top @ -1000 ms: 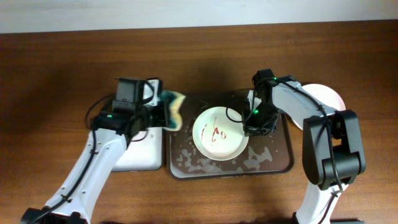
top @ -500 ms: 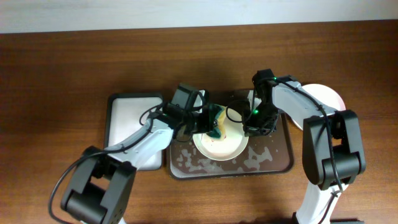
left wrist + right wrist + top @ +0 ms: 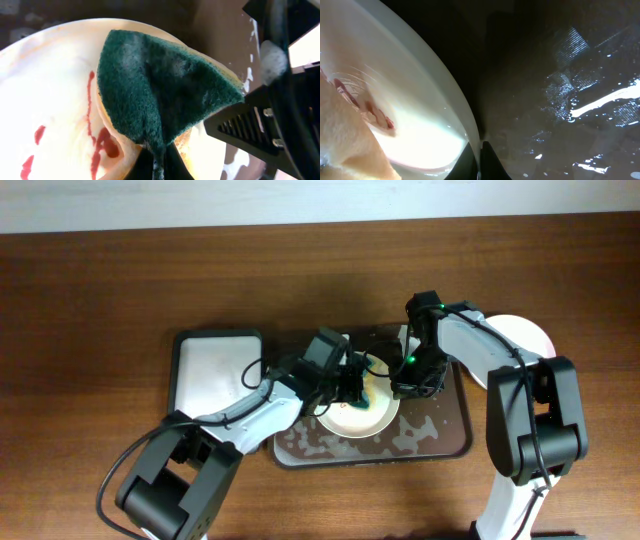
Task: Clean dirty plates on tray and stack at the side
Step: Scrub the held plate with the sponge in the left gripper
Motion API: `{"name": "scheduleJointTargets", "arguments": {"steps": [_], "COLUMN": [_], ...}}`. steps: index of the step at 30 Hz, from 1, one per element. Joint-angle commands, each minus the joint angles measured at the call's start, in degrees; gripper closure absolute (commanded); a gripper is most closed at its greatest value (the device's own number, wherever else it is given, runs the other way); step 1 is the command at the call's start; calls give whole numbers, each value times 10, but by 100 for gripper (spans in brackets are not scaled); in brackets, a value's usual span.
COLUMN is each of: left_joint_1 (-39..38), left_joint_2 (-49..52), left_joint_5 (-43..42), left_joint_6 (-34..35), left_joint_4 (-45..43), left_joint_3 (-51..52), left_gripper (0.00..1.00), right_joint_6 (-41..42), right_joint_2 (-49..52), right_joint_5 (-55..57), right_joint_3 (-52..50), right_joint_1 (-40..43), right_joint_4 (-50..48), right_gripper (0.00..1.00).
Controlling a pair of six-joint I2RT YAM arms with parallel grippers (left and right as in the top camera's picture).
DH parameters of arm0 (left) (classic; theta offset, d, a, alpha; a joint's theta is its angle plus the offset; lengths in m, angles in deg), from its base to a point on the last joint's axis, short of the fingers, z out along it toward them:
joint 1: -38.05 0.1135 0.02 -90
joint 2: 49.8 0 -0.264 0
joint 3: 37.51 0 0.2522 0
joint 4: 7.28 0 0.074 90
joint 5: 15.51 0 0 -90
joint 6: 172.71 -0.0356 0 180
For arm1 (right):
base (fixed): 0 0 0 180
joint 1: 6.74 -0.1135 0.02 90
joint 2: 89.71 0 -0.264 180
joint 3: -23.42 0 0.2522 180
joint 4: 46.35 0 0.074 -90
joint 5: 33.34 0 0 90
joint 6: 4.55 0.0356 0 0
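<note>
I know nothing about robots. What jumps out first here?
A green sponge, pinched in the left gripper, presses on a white plate smeared with red sauce, mid-table. The right gripper pinches that plate's right rim. The plate lies in a dark, sudsy tray.

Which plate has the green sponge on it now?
The cream plate on the dark tray, red-smeared, where the left gripper presses the sponge. The other plate lies off the tray, on the table at its right.
</note>
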Motion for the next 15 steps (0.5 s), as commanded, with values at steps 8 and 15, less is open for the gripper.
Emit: {"name": "scheduleJointTargets", "arguments": {"steps": [8, 15], "left_joint_1": [-9, 22], "left_joint_2": [54, 54], "left_joint_5": [78, 226], "left_joint_6": [14, 14], "left_joint_4": [7, 139], "left_joint_3": [-8, -18], "left_gripper": [100, 100], "right_joint_6": [2, 2], "right_joint_2": [8, 8], "right_joint_5": [-1, 2], "right_joint_3": [0, 0], "right_joint_1": [-6, -6], "right_joint_4": [1, 2], "right_gripper": [96, 96]}}
